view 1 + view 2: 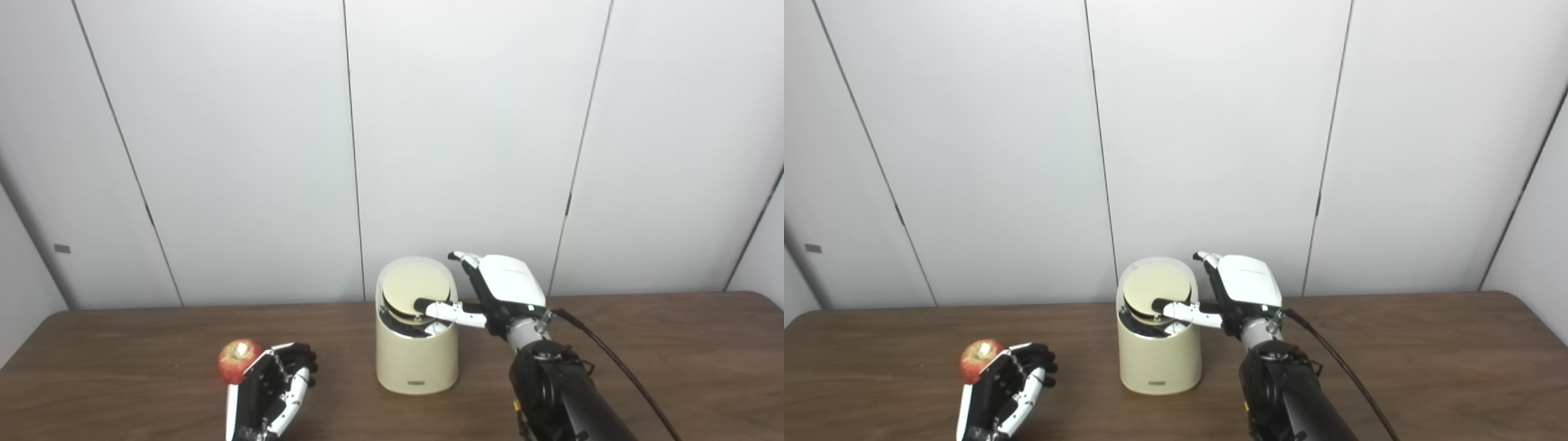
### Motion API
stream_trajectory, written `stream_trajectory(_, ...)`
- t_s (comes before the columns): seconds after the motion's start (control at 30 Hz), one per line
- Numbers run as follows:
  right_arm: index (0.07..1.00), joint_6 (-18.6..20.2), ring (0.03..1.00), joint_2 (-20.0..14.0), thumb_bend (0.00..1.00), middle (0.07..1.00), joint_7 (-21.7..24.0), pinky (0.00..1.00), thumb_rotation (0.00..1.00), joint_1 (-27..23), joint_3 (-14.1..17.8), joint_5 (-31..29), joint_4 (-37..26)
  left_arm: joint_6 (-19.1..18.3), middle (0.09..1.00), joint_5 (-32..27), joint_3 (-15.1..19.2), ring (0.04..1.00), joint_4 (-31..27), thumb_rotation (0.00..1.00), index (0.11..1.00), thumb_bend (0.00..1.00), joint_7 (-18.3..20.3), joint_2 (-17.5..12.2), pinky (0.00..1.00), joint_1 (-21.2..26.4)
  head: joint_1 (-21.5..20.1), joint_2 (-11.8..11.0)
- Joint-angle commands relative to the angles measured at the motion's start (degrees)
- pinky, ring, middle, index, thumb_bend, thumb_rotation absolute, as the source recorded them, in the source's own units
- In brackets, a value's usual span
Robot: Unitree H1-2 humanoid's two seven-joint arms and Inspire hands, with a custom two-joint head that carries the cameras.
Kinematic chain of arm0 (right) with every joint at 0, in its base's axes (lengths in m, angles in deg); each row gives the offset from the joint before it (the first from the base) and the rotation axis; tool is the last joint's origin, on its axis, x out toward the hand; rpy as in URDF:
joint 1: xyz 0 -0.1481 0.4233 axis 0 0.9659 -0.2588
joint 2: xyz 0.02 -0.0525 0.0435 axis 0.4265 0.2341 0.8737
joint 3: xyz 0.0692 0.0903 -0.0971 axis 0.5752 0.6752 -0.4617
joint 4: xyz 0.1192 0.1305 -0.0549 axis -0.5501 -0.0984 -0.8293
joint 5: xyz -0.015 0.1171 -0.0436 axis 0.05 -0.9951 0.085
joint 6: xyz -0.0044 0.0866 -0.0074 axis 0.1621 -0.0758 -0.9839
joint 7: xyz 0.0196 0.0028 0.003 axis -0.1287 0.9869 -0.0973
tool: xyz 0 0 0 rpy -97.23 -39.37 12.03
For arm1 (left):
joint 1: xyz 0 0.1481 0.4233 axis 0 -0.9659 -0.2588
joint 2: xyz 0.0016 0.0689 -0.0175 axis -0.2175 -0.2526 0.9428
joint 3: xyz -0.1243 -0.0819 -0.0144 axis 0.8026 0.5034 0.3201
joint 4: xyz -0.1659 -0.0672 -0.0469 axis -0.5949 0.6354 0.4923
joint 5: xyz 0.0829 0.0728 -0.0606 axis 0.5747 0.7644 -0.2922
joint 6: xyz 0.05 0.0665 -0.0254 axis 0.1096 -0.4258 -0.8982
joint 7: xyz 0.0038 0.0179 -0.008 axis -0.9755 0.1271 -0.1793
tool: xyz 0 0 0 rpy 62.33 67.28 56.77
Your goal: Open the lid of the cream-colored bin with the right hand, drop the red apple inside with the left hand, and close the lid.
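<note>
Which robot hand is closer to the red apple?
The left hand. It sits right beside the red apple, which is at its left edge; whether they touch is unclear. The right hand is far off, with a finger on the cream bin's lid.

Both head cameras look forward and slightly down from above the near edge of the wooden table, facing the white panelled wall behind it. They sit side by side: the cream-colored bin lies right of centre in the left eye view and left of centre in the right eye view. Both share table, bin and wall.
</note>
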Motion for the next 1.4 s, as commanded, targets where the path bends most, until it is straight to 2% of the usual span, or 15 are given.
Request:
stream_trajectory(0.0,0.879,-1.72,0.878,-0.64,0.89,0.896,-0.95,0.82,1.00,-2.19,0.65,-0.40,-2.57,0.42,0.577,0.23,-0.91,0.554,1.78,0.10,0.557,0.26,-0.07,0.97,0.49,-0.63,-0.07,0.07)
stream_trajectory(0.33,0.904,-4.44,0.883,-1.49,1.00,0.910,-2.86,0.84,1.00,-0.83,1.32,-1.99,-4.04,0.67,0.574,0.13,-0.75,0.561,2.82,0.09,0.556,0.26,0.21,0.52,0.50,-0.27,-0.08,-0.51)
stream_trajectory(0.53,0.950,-6.02,0.937,-1.49,1.00,0.942,-3.49,0.90,1.00,1.48,2.43,-3.66,-9.32,1.21,0.575,-0.05,-0.61,0.564,3.59,0.09,0.555,0.26,0.35,0.21,0.51,0.08,-0.30,-0.66)
stream_trajectory(0.73,0.994,-6.93,0.984,-0.66,1.00,0.982,-5.56,0.94,0.96,2.93,2.38,-2.40,-12.19,1.60,0.575,0.01,-0.52,0.565,4.28,0.06,0.557,0.26,0.25,0.04,0.51,0.33,-0.63,-1.12)
stream_trajectory(1.03,1.000,-7.54,0.979,0.61,1.00,0.994,-8.31,0.90,0.91,5.53,4.63,-2.77,-14.58,2.07,0.579,-0.06,-0.61,0.569,4.35,0.04,0.557,0.25,0.52,-0.18,0.51,0.28,-0.52,-1.11)
stream_trajectory(1.13,0.993,-8.60,0.959,1.11,1.00,0.979,-11.36,0.88,0.90,7.54,5.84,-2.81,-14.45,1.61,0.579,-0.03,-0.59,0.569,3.96,0.04,0.557,0.25,0.47,-0.19,0.52,0.11,-0.53,-0.96)
stream_trajectory(1.2,0.962,-10.71,0.928,1.50,0.91,0.949,-14.67,0.85,0.87,9.05,6.86,-3.93,-14.32,1.43,0.578,0.05,-0.59,0.569,3.59,0.05,0.556,0.25,0.42,-0.21,0.51,-0.02,-0.56,-0.84)
stream_trajectory(1.27,0.921,-13.09,0.892,1.70,0.72,0.911,-17.80,0.81,0.83,10.85,7.81,-5.03,-14.50,1.58,0.575,0.03,-0.57,0.564,3.45,0.05,0.555,0.25,0.47,-0.28,0.51,-0.10,-0.56,-0.77)
stream_trajectory(1.37,0.882,-16.60,0.829,2.14,0.51,0.872,-21.98,0.68,0.72,13.29,9.40,-7.07,-14.60,1.43,0.575,-0.36,-0.41,0.564,3.21,0.04,0.553,0.26,0.56,-0.31,0.51,-0.24,-0.70,-0.60)
